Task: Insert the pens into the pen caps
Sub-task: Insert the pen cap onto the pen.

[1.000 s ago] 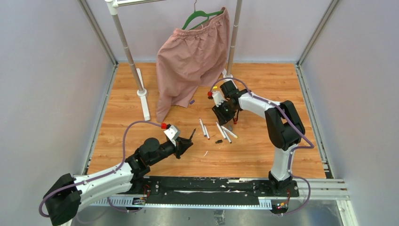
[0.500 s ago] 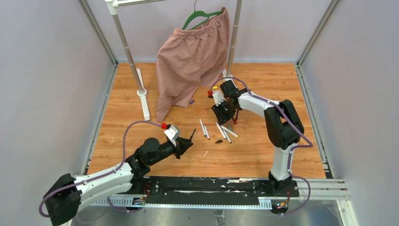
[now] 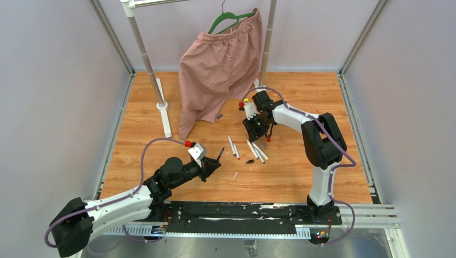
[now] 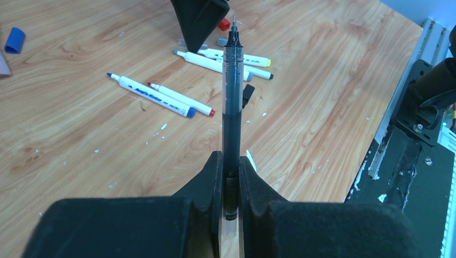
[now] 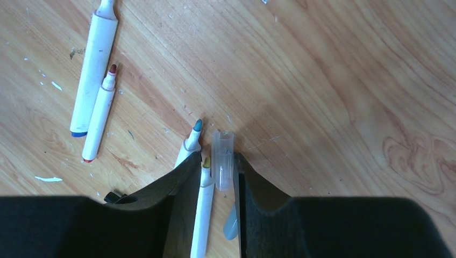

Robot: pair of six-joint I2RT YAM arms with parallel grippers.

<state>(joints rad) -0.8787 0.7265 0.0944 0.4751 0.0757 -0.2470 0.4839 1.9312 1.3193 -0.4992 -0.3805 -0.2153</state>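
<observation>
1. I am watching the left gripper (image 4: pixel 231 161) clamping the slim black pen with a clear front barrel (image 4: pixel 232 102) by its rear end. The jaws are closed tight on it, and its needle tip is pointing away from the wrist, above the wooden table (image 3: pixel 290 172).
2. The right gripper (image 5: pixel 216 161) is hanging low over the far cluster of pens with its jaws partly apart. A short clear plastic cap (image 5: pixel 223 156) is sitting between them, open end outward, against the finger on the right of the wrist view. A gap is showing on its other side.
3. Through that gap I am seeing a white marker with a yellow tip (image 5: pixel 202 209) lying on the wood, and a white marker with a teal tip (image 5: pixel 189 145) just beside it.
4. I cannot tell from this angle whether the clear cap is resting on the wood or is lifted off it.
5. Between the two arms a white marker with a blue tip (image 4: pixel 150 95) and a white marker with a red tip (image 4: pixel 180 100) are lying just beside each other, with a small black cap (image 4: pixel 248 95) near them.
6. A short blue plastic cap (image 4: pixel 15 40) is lying well apart from the pens, near the hem of the pink shorts (image 3: pixel 220 70) that are hanging on a green hanger (image 3: pixel 231 19).
</observation>
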